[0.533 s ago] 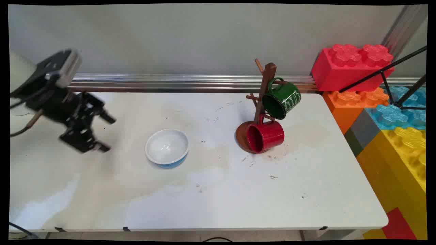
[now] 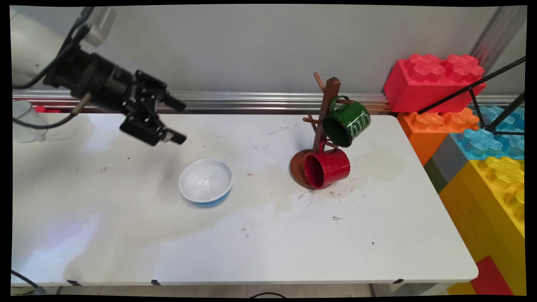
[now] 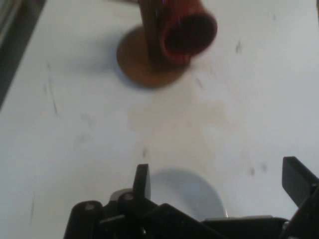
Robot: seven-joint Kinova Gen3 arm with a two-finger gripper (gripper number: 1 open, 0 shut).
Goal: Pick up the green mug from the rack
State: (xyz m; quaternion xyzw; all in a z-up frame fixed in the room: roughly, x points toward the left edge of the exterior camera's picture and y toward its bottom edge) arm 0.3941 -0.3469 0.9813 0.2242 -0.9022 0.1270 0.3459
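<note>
While it hangs clear above the surface (image 2: 268, 235) at the far left, the pincer (image 2: 178, 119) stands with its fingers apart and nothing between them.

Nearest item: bowl (image 2: 205, 182), white inside, blue outside, upright; lies below the fingertips and a little toward the near edge, apart from them. In the hand view its rim (image 3: 192, 191) shows just beyond the fingers.

Further along the pointing direction, to the right: wooden mug tree (image 2: 325, 121) on a round base. Red mug (image 2: 326, 168) hangs low on it, mouth toward the near left; green mug (image 2: 347, 122) hangs higher.

Far left edge: clear cup (image 2: 26, 121), behind the arm.

Off the right end: large toy bricks (image 2: 461, 113), stacked.

Open room: bare surface between bowl and mug tree, and along the whole near side.
</note>
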